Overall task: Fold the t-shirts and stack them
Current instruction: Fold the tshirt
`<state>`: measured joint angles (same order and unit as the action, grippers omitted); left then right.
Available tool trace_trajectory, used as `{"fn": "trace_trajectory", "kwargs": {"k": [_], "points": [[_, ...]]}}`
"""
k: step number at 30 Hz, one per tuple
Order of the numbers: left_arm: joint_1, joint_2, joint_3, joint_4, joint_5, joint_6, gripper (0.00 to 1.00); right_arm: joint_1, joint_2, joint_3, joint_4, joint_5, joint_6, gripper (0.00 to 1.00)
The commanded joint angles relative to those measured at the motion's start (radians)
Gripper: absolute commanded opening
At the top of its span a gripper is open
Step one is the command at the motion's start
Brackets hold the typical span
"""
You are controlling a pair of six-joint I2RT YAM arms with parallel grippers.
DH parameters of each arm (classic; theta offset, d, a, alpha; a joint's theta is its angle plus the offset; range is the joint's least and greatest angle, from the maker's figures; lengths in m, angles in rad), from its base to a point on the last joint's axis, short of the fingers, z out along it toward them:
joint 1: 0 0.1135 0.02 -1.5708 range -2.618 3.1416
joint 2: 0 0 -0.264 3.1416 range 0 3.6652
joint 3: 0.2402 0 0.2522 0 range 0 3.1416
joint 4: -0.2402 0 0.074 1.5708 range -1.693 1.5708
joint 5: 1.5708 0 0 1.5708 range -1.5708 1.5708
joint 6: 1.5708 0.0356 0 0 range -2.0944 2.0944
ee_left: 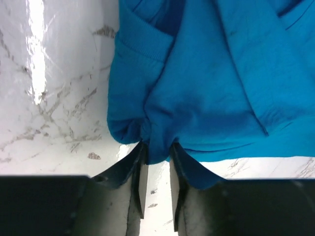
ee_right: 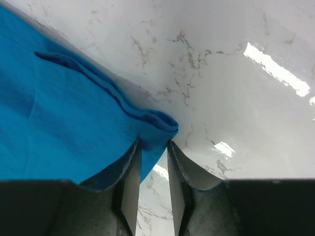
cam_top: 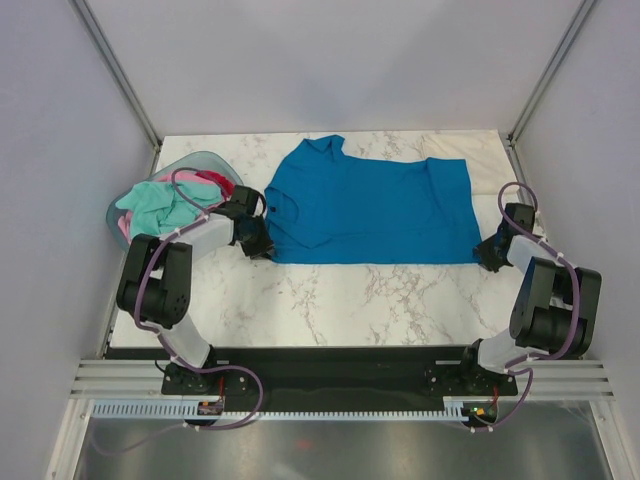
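At ten o'clock on the counter [cam_top: 350,300], mint, pink and red t-shirts [cam_top: 165,200] are heaped in a basket [cam_top: 113,216]. The blue t-shirt [cam_top: 370,205] is spread flat at centre. Its seven o'clock corner is pinched by the left hand [cam_top: 258,245], and its four o'clock corner is clamped by the right hand [cam_top: 490,252].
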<state>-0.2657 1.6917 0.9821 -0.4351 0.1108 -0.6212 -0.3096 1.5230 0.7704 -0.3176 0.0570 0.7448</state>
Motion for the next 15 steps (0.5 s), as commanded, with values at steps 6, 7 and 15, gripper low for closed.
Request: {"fn": "trace_trajectory", "kwargs": {"k": [6, 7, 15], "points": [[-0.003, 0.037, 0.109, -0.053, -0.088, 0.041, 0.02, -0.002, -0.020, -0.034, 0.045, 0.061, -0.051, 0.00], [-0.001, 0.033, 0.102, -0.059, -0.089, 0.043, 0.02, -0.002, -0.030, -0.031, 0.034, 0.073, -0.062, 0.00], [-0.010, -0.046, 0.010, -0.114, -0.063, 0.064, 0.02, -0.005, -0.119, -0.023, -0.093, 0.119, -0.088, 0.00]]}}
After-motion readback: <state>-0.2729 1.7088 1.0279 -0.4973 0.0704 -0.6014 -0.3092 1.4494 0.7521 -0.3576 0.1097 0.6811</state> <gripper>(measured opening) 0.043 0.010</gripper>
